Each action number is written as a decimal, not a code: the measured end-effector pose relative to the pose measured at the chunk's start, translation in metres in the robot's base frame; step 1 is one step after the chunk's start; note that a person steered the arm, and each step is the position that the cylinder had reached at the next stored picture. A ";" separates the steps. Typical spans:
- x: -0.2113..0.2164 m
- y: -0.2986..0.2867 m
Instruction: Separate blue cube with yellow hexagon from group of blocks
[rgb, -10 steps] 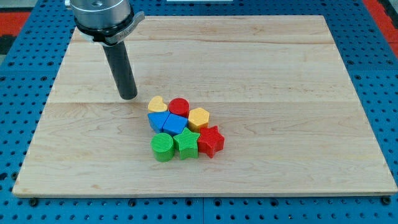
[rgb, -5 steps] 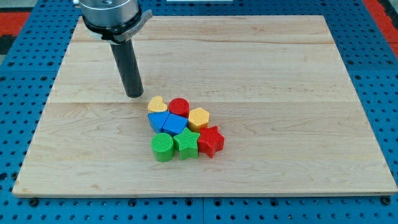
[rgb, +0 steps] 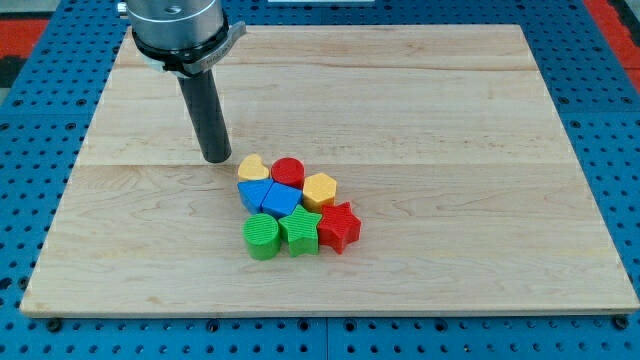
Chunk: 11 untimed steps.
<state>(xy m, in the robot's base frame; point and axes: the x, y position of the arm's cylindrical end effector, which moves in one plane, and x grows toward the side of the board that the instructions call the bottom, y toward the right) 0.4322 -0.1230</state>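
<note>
A tight group of blocks sits near the board's middle. The blue cube (rgb: 254, 193) is in the group's middle, with a blue triangular block touching its left side. The yellow hexagon (rgb: 319, 189) is on the group's right, beside the red cylinder (rgb: 288, 171). A yellow heart (rgb: 253, 167) lies at the group's upper left. A green cylinder (rgb: 262, 237), a green star (rgb: 300, 230) and a red star (rgb: 339, 225) form the bottom row. My tip (rgb: 217, 157) stands just left of and above the yellow heart, apart from it.
The blocks lie on a pale wooden board (rgb: 450, 150), which rests on a blue pegboard table (rgb: 30, 130). The arm's grey flange (rgb: 175, 25) is at the view's top left.
My tip has moved a little to the view's right, towards the yellow heart. The blocks have not moved.
</note>
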 end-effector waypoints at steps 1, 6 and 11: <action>0.001 -0.038; 0.147 0.041; 0.134 0.046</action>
<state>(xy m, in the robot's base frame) 0.5659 -0.0768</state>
